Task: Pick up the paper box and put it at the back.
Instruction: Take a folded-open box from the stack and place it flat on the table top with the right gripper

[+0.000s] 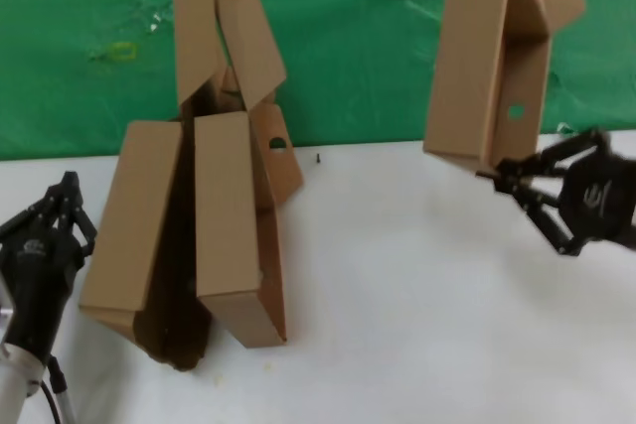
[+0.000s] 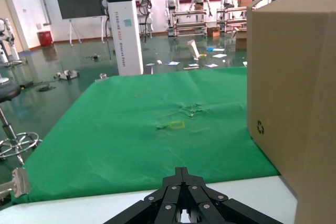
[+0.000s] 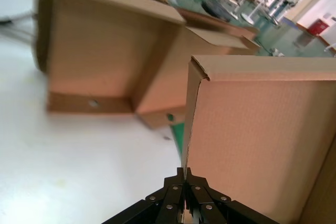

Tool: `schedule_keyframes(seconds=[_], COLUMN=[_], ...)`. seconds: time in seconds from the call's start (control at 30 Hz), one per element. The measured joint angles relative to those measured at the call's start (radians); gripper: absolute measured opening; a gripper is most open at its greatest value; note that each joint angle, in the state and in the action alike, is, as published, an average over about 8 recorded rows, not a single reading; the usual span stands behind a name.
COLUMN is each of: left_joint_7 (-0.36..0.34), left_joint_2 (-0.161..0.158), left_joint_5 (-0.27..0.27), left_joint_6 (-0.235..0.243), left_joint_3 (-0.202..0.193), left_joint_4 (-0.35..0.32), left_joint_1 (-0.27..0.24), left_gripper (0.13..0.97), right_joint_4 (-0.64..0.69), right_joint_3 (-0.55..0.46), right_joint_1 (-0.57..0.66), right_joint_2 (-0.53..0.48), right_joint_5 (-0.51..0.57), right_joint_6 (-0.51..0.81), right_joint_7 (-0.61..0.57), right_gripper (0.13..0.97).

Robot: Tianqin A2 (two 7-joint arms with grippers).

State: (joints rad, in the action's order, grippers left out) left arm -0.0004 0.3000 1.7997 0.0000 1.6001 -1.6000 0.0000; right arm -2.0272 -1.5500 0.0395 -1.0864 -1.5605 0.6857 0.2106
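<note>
The paper box (image 1: 477,57) is a brown cardboard mailer with its lid open and a small round hole in a flap. It hangs upright in the air at the right, over the line where the green cloth (image 1: 378,47) meets the white tabletop (image 1: 397,295). My right gripper (image 1: 492,174) is shut on the thin edge of its lower wall. In the right wrist view the gripper (image 3: 184,171) pinches that wall edge of the box (image 3: 252,129). My left gripper (image 1: 68,181) is shut and empty at the table's left, beside another box; it also shows in the left wrist view (image 2: 181,170).
Two other brown cardboard boxes (image 1: 134,225) (image 1: 234,215) stand open and leaning together on the white tabletop at the left, flaps reaching over the cloth. One box (image 2: 294,103) is close beside my left gripper. The green cloth (image 2: 147,129) is wrinkled, with small scraps.
</note>
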Motion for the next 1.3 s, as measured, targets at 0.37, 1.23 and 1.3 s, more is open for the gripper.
schedule_keyframes(seconds=[0.37, 1.23, 1.3], left_joint_7=[0.0, 0.0, 0.0], left_joint_2=[0.0, 0.0, 0.0], left_joint_5=[0.0, 0.0, 0.0], left_joint_6=[0.0, 0.0, 0.0], left_joint_3=[0.0, 0.0, 0.0], left_joint_4=[0.0, 0.0, 0.0], left_joint_1=[0.0, 0.0, 0.0], left_gripper=[0.143, 0.143, 0.143], right_joint_4=[0.165, 0.864, 0.891], right_joint_3=[-0.111, -0.612, -0.628], right_joint_1=[0.461, 1.154, 1.163], right_joint_2=[0.299, 0.818, 0.831], right_joint_5=[0.452, 1.002, 1.004], right_joint_6=[0.432, 0.706, 0.695], right_joint_7=[0.078, 0.21, 0.215], right_gripper=[0.149, 0.148, 0.148])
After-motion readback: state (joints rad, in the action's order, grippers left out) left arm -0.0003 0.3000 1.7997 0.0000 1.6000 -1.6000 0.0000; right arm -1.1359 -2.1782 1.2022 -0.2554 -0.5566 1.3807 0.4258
